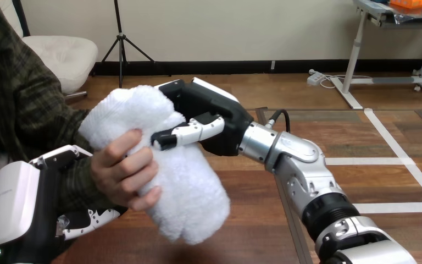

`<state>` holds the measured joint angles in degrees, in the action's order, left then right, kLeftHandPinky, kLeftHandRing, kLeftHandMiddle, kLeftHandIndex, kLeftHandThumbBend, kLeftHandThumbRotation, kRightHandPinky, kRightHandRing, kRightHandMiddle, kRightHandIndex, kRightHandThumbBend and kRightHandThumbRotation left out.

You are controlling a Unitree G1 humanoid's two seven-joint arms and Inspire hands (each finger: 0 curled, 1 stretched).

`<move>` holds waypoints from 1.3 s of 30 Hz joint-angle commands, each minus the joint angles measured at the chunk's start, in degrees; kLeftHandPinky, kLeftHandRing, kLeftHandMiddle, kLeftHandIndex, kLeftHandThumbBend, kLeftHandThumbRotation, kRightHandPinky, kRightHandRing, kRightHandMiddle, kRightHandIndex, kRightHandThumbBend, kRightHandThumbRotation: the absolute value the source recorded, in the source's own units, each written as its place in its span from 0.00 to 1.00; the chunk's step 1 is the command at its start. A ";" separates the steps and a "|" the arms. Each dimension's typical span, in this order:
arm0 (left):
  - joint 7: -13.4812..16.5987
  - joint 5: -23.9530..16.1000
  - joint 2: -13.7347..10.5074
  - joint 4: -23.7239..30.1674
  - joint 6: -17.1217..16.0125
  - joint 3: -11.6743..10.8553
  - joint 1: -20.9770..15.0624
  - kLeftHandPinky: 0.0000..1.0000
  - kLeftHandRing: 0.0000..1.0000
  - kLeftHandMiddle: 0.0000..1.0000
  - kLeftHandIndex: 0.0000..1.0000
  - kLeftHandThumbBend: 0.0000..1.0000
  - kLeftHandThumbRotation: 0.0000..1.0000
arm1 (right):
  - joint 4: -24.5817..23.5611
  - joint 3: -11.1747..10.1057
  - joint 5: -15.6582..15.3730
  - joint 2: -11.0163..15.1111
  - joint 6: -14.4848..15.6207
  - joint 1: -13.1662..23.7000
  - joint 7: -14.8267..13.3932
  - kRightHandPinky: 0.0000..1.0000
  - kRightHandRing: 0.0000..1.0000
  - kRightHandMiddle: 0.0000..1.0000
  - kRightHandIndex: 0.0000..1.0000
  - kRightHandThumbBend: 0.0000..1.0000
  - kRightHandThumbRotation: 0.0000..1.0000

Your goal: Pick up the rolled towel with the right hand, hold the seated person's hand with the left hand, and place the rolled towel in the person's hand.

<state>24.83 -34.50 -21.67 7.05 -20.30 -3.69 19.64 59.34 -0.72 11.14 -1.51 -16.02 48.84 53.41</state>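
Observation:
A white rolled towel [167, 165] stands tilted above the table's left part. My right hand [211, 118] is shut on its upper half, thumb across the front and fingers behind it. The person's hand [123, 170] wraps the towel's left side, its fingers curled onto the cloth. My left hand [44, 206] sits at the lower left, shut on the person's forearm just behind the wrist, with fingers curling under the sleeve.
The wooden table [253, 220] stretches to the right of the towel, with a seam running down its middle. My right forearm [307, 170] crosses it from the lower right.

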 commanded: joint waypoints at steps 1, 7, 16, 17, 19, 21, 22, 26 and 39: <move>-0.34 -0.39 0.68 1.92 -0.45 -0.05 -2.45 0.40 0.42 0.45 0.46 0.96 0.00 | 1.41 2.83 -2.59 -5.00 -1.57 3.28 -0.87 0.12 0.15 0.25 0.33 0.84 0.00; -0.08 -0.61 0.69 1.27 -0.81 -0.14 -2.99 0.40 0.42 0.46 0.47 0.97 0.00 | 1.18 3.21 -4.20 -4.84 -3.03 2.54 -2.65 0.22 0.27 0.36 0.40 0.91 0.00; -0.39 -1.08 0.64 0.73 0.21 -0.48 -3.51 0.45 0.48 0.52 0.54 0.99 0.00 | 0.21 4.07 -6.61 -3.76 -4.30 1.76 -3.65 0.45 0.51 0.57 0.57 0.96 0.14; -0.54 -1.04 0.58 0.65 0.33 -0.53 -3.53 0.45 0.49 0.53 0.55 0.99 0.00 | 0.16 4.06 -6.74 -3.69 -4.29 1.73 -3.66 0.46 0.53 0.58 0.58 0.96 0.15; -0.95 -1.27 0.20 0.17 0.87 -0.66 -3.51 0.47 0.51 0.55 0.58 0.98 0.01 | -0.51 4.16 -7.14 -3.22 -4.14 1.45 -3.76 0.49 0.56 0.61 0.61 0.97 0.18; -1.52 -1.50 -0.17 -0.18 1.52 -0.77 -3.47 0.49 0.53 0.58 0.60 0.97 0.02 | -0.92 4.20 -7.48 -2.83 -4.42 1.20 -3.90 0.51 0.58 0.63 0.63 0.97 0.20; -1.83 -1.62 -0.31 -0.23 1.87 -0.80 -3.41 0.50 0.55 0.60 0.62 0.97 0.05 | -1.07 4.21 -7.62 -2.66 -4.66 1.07 -3.94 0.53 0.59 0.65 0.64 0.97 0.21; -2.96 -1.57 -0.82 -0.61 2.66 -1.11 -3.35 0.56 0.62 0.67 0.70 0.96 0.14 | -1.43 3.95 -7.85 -2.10 -5.07 0.74 -4.06 0.56 0.63 0.69 0.68 0.94 0.25; -8.47 -2.08 -2.70 -1.00 6.34 -2.08 -3.69 0.66 0.77 0.82 0.85 1.00 0.35 | -4.11 2.18 -6.90 0.83 -7.43 -1.15 -4.67 0.56 0.64 0.71 0.72 0.90 0.32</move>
<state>18.45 -36.71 -22.96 7.02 -15.20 -5.79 18.13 58.57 0.60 4.07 -0.19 -21.34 47.34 48.15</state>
